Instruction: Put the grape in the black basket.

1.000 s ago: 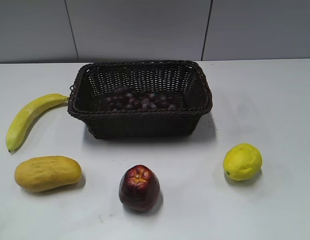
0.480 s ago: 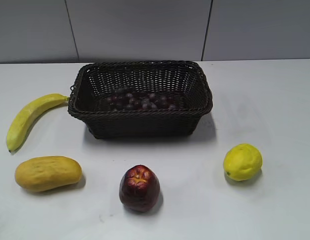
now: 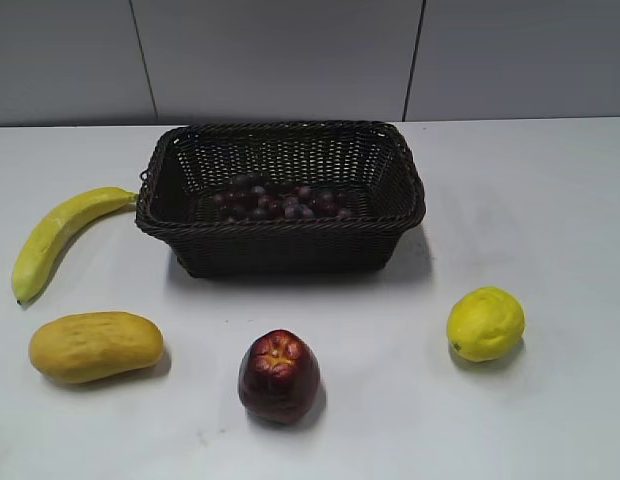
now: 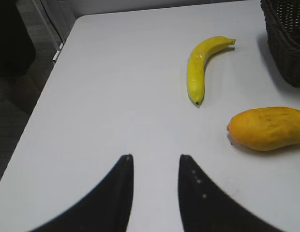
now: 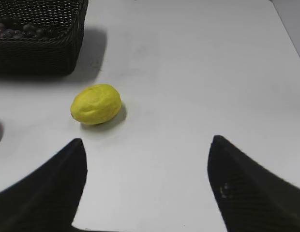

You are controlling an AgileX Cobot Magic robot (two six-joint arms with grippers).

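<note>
The bunch of dark red-purple grapes [image 3: 280, 201] lies inside the black woven basket [image 3: 280, 245] at the back middle of the table. In the right wrist view the grapes [image 5: 17, 30] show in the basket's corner [image 5: 43, 53] at the top left. The basket's edge [image 4: 285, 58] shows at the top right of the left wrist view. My left gripper [image 4: 155, 159] is open and empty over bare table near the left edge. My right gripper [image 5: 147, 142] is wide open and empty near the front edge, right of the lemon. Neither gripper shows in the exterior view.
A banana [image 3: 55, 235] and a mango [image 3: 95, 346] lie left of the basket. A dark red apple [image 3: 279, 376] sits in front of it and a lemon [image 3: 485, 323] at the front right. The table's left edge [image 4: 48, 72] drops off.
</note>
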